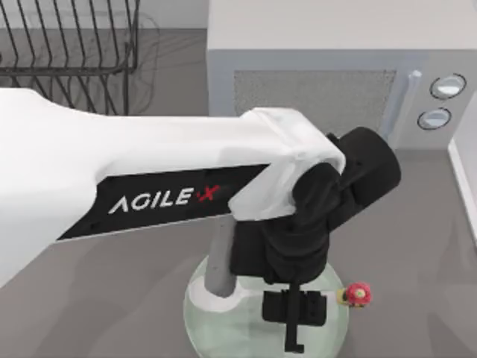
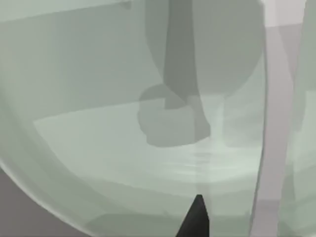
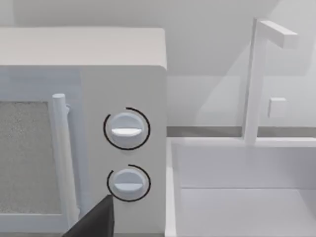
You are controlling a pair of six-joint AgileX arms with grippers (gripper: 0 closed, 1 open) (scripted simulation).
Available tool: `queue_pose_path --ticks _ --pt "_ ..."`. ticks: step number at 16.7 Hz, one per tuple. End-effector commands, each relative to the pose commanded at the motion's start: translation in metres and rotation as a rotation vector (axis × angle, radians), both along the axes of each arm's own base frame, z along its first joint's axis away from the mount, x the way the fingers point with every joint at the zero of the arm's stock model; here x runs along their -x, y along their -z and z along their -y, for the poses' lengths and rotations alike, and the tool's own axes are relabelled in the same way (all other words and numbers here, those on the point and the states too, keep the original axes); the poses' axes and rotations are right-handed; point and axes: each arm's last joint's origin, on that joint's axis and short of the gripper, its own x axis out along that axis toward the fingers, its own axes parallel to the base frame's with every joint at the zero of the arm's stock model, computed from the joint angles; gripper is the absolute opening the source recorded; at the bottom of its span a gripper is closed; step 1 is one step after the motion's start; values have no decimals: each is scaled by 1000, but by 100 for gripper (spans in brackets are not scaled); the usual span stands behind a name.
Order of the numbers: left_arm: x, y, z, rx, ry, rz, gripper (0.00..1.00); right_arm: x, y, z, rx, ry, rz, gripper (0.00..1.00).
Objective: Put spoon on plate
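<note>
The pale green plate point(image 1: 246, 328) lies at the table's near edge, in the middle. My left arm reaches over it from the left, and my left gripper point(image 1: 296, 328) hangs above the plate's right half with the white spoon's handle held in it. The white spoon point(image 1: 214, 298) hangs with its bowl at the plate's left rim, left of the gripper. Its handle runs right, through the gripper's fingers. Close up in the left wrist view, the plate point(image 2: 98, 148) carries the gripper's shadow. My right gripper point(image 3: 94, 222) is parked facing the microwave.
The spoon handle's tiny red-and-pink mushroom-like end point(image 1: 356, 295) sits at the plate's right rim. A white microwave point(image 1: 335, 67) stands at the back, a wire dish rack point(image 1: 67, 52) at the back left. A white sink point(image 3: 247, 197) with a faucet point(image 3: 256, 74) lies right of the microwave.
</note>
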Motion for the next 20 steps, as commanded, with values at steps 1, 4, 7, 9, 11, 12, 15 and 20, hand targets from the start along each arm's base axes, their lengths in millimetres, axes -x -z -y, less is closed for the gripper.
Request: queue_pose_path --ticks 1,4,7,9,11,12,15,20 --pt "-3 4 -2 -16 -16 -3 0 0 0 0 0 0 0 100" --pt "-10 20 -10 -73 -54 -23 0 0 0 0 0 0 0 100" --pt "-11 35 -15 -119 -68 -50 0 0 0 0 0 0 0 100" --pt "-11 35 -15 -119 -68 -50 0 0 0 0 0 0 0 100" --pt "-11 35 -15 -119 -68 -50 0 0 0 0 0 0 0 100" --pt "-11 35 -15 -119 -68 -50 8 0 0 0 0 0 0 100" --pt "-11 35 -15 -119 -68 -50 30 0 0 0 0 0 0 100" --pt "-11 35 -15 -119 -68 -50 68 0 0 0 0 0 0 100"
